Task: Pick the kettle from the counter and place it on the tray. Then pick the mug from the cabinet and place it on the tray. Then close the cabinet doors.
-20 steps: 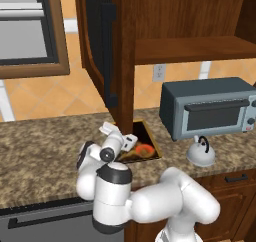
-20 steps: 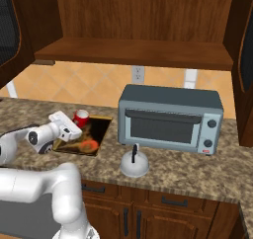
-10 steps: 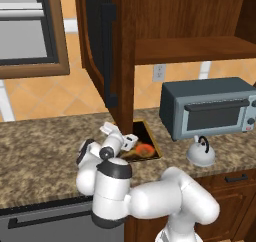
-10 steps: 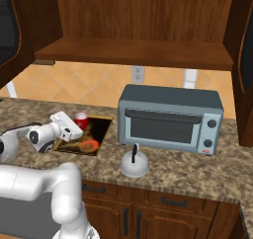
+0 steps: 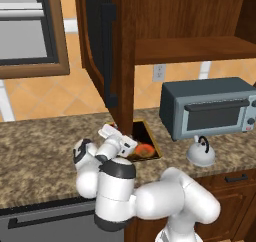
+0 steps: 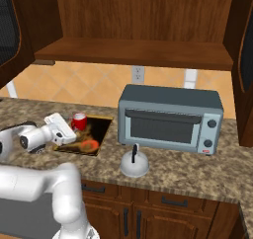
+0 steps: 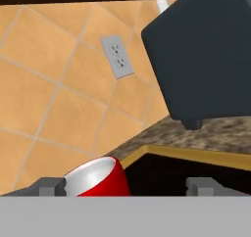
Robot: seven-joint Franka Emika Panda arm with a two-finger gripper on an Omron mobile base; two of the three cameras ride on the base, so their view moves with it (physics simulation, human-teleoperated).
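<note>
Starting at the left of the right base view, we see the end effector (image 6: 63, 129) low over the speckled tabletop (image 6: 29, 115), at the left edge of the tray (image 6: 101, 135). Just to its right the red mug (image 6: 79, 121) stands on the tray's far left corner, close against the gold rim. In the hand view the mug (image 7: 100, 178) sits upright near the left fingertip (image 7: 49, 186), with the right fingertip (image 7: 203, 184) well apart from it across the dark tray (image 7: 196, 155) surface; the fingers stand wide and hold nothing. We cannot tell whether the left fingertip touches the mug.

Further right of the end effector, past the tray's right edge, a strip of bare tabletop separates the tray from the kettle (image 6: 134, 164), which stands on the tabletop near the front edge, not on the tray. Behind the kettle, the grey toaster oven (image 6: 170, 118) takes up the back of the tabletop, leaving only a narrow lane between its left side and the tray.

In the left base view, the open cabinet door (image 5: 102, 56) hangs above and just behind the end effector (image 5: 120, 138), its lower edge close over the tray's (image 5: 150, 141) far side. The other door (image 6: 242, 65) stands open at the far right of the right base view. The cabinet (image 6: 133, 50) shelf runs between them.
</note>
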